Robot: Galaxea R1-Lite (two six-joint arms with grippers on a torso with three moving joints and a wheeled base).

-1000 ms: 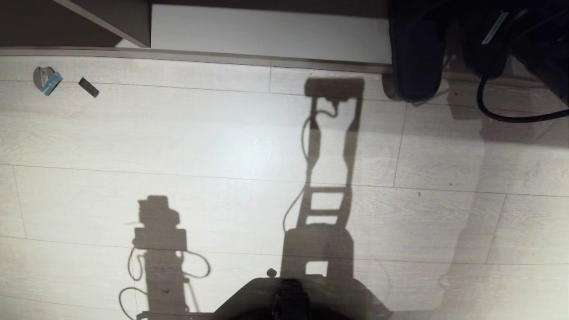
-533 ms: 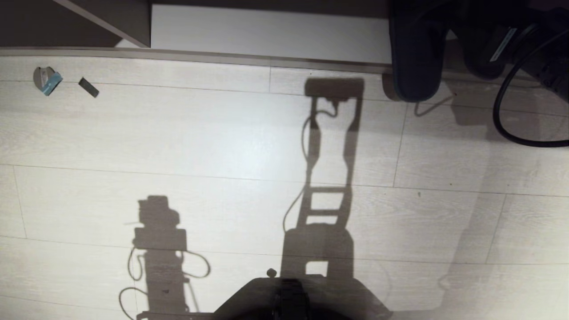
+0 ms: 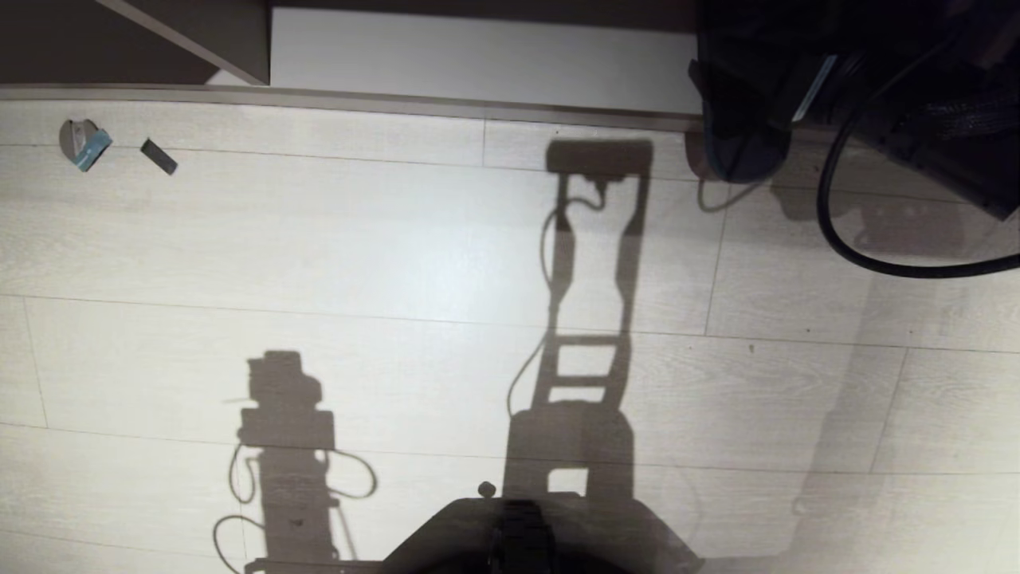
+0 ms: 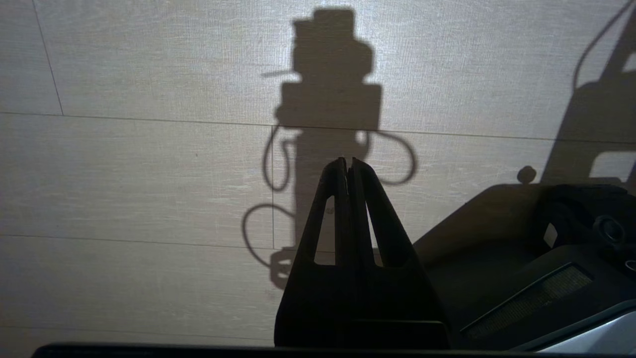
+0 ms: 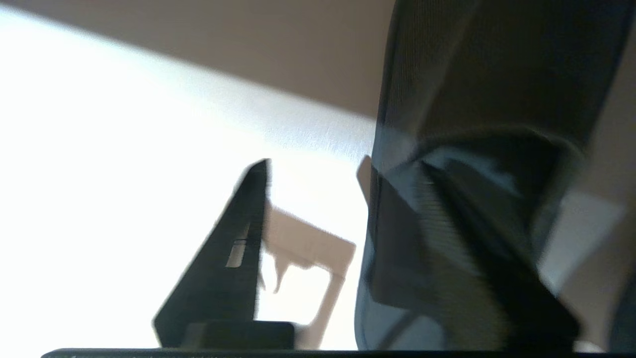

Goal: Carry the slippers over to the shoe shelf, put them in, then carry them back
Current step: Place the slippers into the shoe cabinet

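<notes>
Soft dark fabric slipper (image 3: 745, 147) lies at upper right of the head view, heel overhanging the shoe shelf's (image 3: 478, 60) smooth pale base board onto the wood-grain floor (image 3: 398, 239). The right gripper (image 5: 343, 199) straddles it: one finger inside, one outside, gap narrower than a second ago, arm shifted leftward over it. Left gripper (image 4: 348, 164) pressed together, parked

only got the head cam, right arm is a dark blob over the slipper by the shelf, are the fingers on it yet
observer: not both. In the right wrist view the right gripper is open, and one finger stands clear of the slipper, with pale shelf showing between.
operator: other finger
observer: blurred against the slipper, cannot tell if it touches.
operator: left arm
observer: the left gripper is shut and empty over the floor.
</notes>
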